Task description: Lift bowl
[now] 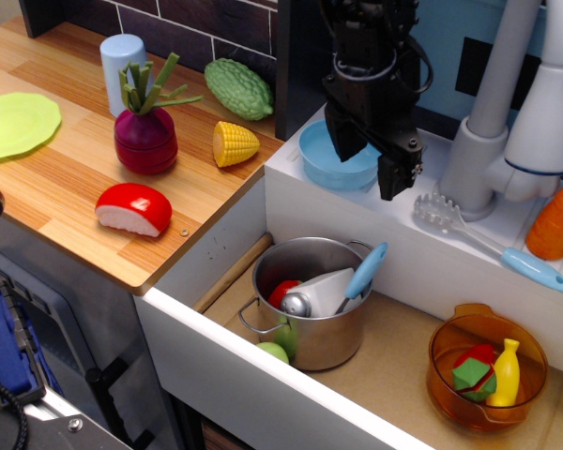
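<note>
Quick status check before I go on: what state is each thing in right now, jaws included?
Small round light-blue plastic bowl: upright on the white ledge, empty as far as visible, not lifted.
Black gripper: jaws open, straddling the bowl's right rim.
Steel pot: upright in the sink, holding toys and a blue-handled utensil.
Transparent orange handled bowl: upright, holding toy pieces.

Wooden tabletop carries green plate, pale blue cup, beet, red-white piece, corn, bumpy green gourd.
</note>
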Robot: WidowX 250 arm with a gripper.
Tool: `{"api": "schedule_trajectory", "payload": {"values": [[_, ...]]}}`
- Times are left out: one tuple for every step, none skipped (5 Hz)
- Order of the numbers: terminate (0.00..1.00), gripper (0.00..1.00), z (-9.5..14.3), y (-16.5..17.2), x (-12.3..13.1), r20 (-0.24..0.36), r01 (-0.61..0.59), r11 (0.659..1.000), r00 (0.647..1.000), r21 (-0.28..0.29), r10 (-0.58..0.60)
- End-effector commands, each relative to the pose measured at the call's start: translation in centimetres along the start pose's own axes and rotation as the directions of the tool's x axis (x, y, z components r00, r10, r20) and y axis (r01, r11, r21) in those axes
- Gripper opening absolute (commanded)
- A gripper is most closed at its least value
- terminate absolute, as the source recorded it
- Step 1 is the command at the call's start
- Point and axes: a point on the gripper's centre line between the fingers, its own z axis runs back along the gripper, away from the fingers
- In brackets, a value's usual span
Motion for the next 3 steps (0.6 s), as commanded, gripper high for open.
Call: {"api": "schedule_trajectory", "payload": {"values": [[0.00, 1.00, -0.6, 0.9, 0.4, 0.057, 0.014, 1.000, 0.998, 0.007, -0.014], [0.00, 1.00, -1.6, 1.4, 0.3, 0.076, -0.006, 1.000, 0.997, -0.005, 0.006], [0.00, 0.00, -2.0, 1.4, 0.6, 0.083, -0.020, 1.000, 0.996, -0.006, 0.020]]}}
